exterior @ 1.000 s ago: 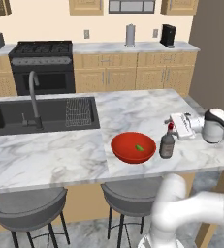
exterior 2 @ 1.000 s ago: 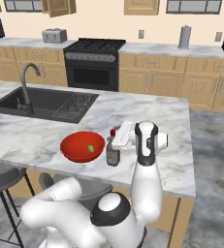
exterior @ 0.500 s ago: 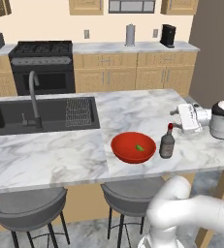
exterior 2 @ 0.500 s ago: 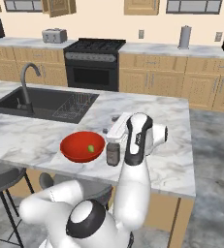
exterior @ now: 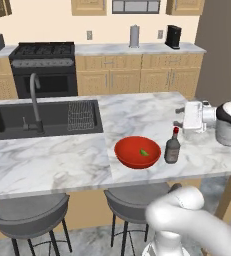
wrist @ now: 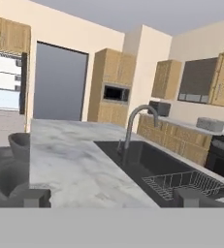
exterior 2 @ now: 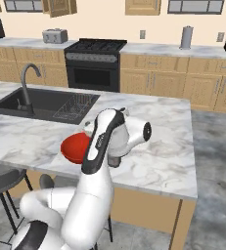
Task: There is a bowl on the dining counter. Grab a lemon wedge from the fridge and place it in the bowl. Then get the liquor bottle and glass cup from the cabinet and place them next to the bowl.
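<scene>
standing on the dining counter (exterior: 62, 165) at the centre of the left base view, the bowl (exterior: 137, 152) already holds the lemon wedge (exterior: 144, 153), a small green speck on the red. the liquor bottle (exterior: 172, 147) is upright just beside the bowl, on its right side in the frame, so that part of the task looks done. the gripper (exterior: 179, 117) hangs at the right of the frame above the counter, pointing toward the left of the picture, jaws spread wide with nothing between them. in the hand view its two finger tips (wrist: 35, 197) sit far apart at the bottom, looking along the marble toward the black sink (wrist: 167, 169) and tap (wrist: 135, 123).

in my judgement the step in hand is the break between the bottle and the glass cup: the bottle is set, the hand is free. the next move calls for carrying the arm clear of the bottle without knocking it, then turning the base toward the cabinet to fetch the cup, and leaving a bare spot of counter near the bowl for it.
</scene>
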You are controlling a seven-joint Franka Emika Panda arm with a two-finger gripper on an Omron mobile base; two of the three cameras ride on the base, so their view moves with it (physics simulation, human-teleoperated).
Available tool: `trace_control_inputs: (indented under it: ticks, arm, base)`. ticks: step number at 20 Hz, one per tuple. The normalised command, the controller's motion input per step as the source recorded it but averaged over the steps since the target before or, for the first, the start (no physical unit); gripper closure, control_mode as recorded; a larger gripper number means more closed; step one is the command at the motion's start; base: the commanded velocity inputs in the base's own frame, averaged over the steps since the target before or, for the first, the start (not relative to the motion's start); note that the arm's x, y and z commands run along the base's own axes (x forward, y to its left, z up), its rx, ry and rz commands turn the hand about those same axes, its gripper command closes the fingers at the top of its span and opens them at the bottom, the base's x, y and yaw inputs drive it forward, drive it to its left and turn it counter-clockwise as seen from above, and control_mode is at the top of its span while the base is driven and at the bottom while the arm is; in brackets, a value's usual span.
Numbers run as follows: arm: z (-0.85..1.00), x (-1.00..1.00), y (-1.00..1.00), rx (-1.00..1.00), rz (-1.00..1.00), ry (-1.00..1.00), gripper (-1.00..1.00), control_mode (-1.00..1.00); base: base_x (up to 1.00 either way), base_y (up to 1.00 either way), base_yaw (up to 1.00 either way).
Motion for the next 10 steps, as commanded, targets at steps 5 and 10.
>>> trace_control_inputs:
  ticks: [5,10]
  arm:
    - [0.61,-0.56,0.50,0.00,-0.33,0.16,-1.00,-1.00]
    - [0.61,-0.52,0.43,0.00,-0.39,0.27,-1.00,-1.00]
  base:
    - [0.00,0.00,0.00]
    - [0.00,0.00,0.00]
